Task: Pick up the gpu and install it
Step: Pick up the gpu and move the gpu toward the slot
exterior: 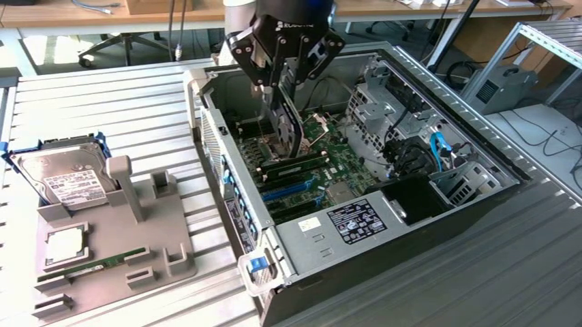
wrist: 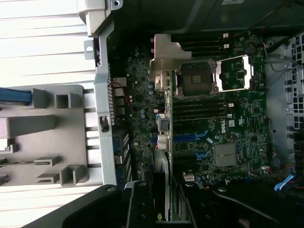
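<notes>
In the exterior view the gripper (exterior: 286, 82) hangs over the open case (exterior: 300, 231), its jaws part-way closed and clamped on the top edge of the gpu (exterior: 291, 129). The card hangs straight below the fingers, inside the case. Its long axis is about level, and a long edge faces down at the motherboard (exterior: 345, 167); I cannot tell whether it touches the board. Well apart, at the exterior view's left, a hard drive (exterior: 64, 177) stands on a grey fixture (exterior: 155, 238). In the wrist view the gripper (wrist: 164, 199) has the gpu (wrist: 164, 118) pinched between its two dark fingers (wrist: 140, 204). The card shows edge-on as a thin strip running away from the fingers over the motherboard (wrist: 137, 95). Its silvery bracket is at the far end, just beside the CPU socket (wrist: 194, 78).
</notes>
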`<state>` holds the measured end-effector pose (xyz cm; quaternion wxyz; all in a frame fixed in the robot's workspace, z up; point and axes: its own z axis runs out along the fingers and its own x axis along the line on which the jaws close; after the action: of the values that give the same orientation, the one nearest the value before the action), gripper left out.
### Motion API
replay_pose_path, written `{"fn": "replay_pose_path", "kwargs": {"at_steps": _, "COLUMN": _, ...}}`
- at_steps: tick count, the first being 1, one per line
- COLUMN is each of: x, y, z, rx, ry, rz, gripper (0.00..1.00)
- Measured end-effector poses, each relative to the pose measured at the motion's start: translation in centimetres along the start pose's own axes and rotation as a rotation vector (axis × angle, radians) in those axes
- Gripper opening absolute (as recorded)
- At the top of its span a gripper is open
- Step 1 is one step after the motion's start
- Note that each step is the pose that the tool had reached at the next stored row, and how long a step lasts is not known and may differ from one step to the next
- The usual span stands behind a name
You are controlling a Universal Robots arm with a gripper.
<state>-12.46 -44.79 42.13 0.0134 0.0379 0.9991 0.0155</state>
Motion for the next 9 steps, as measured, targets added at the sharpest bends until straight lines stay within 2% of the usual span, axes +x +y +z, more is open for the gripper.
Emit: {"fn": "replay_pose_path", "kwargs": {"at_steps": 9, "x": -0.47, "y": 0.03, "z": 0.14, "rx": 0.0002, "ry": -0.0001, "rz": 0.0, "gripper": 0.27}}
